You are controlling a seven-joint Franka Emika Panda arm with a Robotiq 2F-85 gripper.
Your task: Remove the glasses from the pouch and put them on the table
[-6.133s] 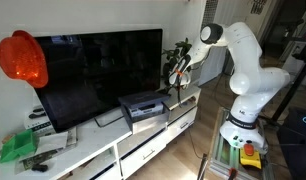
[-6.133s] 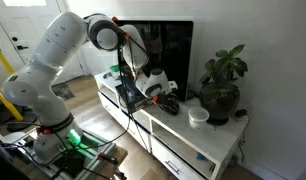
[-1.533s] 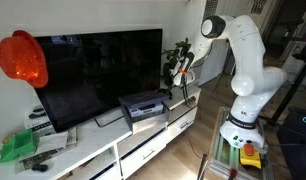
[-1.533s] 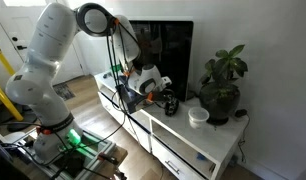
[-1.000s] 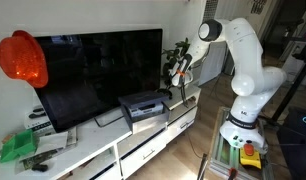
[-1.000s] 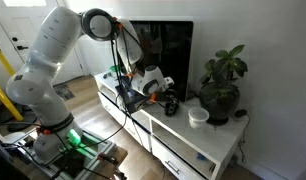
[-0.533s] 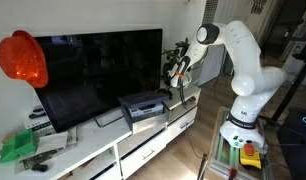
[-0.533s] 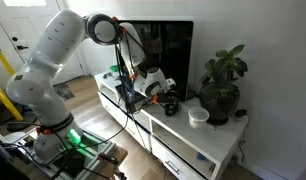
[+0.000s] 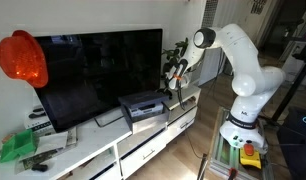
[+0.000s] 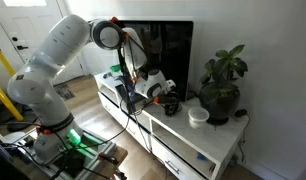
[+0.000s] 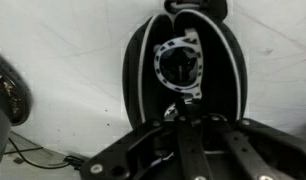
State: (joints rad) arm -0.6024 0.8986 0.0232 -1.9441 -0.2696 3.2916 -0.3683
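Observation:
A black pouch (image 11: 183, 60) lies open on the white table (image 11: 63, 70), its two halves spread apart. Inside it the glasses (image 11: 179, 66) show as a folded silvery frame. My gripper (image 11: 185, 112) comes in from the bottom of the wrist view, its fingers drawn together, with the tips at the near edge of the glasses. I cannot tell whether they pinch the frame. In both exterior views the gripper (image 9: 174, 82) (image 10: 164, 96) hangs low over the pouch (image 10: 170, 105) on the table (image 9: 103, 148) (image 10: 198, 140), beside the television.
A big television (image 9: 98, 70) stands behind the pouch. A potted plant (image 10: 223, 85) and a white bowl (image 10: 198, 116) sit further along the table. An open grey box with a dark lid sits in front of the screen. Cables (image 11: 23, 155) run near the pouch.
The gripper has moved only slightly, staying low over the open pouch. The pouch has stayed in place.

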